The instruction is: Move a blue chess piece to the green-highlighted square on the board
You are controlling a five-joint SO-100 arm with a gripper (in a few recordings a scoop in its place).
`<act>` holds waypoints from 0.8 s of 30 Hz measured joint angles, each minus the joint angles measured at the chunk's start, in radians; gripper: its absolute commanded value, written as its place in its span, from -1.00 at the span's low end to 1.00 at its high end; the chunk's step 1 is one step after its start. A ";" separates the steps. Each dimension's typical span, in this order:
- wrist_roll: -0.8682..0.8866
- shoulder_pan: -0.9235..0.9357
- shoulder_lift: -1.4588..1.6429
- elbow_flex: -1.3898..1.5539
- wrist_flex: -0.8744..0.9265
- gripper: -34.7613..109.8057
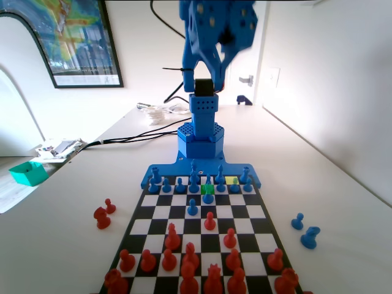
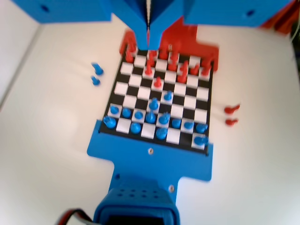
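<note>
I saw the blue two-finger gripper [image 2: 148, 40] raised high above the black-and-white chequered board [image 2: 183, 101], fingers pressed together, empty. A blue piece [image 1: 208, 195] half hid the bright green square [image 1: 205, 189].

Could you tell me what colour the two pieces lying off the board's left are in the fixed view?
Red, fixed view.

White walls [image 1: 318, 67], framed poster [image 1: 67, 40], white table [image 1: 343, 202]

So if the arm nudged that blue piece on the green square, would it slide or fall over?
Probably tip: the blue piece on the green square looks tall on a narrow base. It seems to be light plastic, so a small knock might send it over. Neighbours stand close on the board, so it could hit them too.
</note>
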 measured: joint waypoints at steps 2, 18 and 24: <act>-0.023 0.018 0.087 0.009 0.012 -0.51; -0.138 0.110 0.611 0.319 -0.077 -0.51; -0.130 0.114 0.726 0.388 -0.144 -0.51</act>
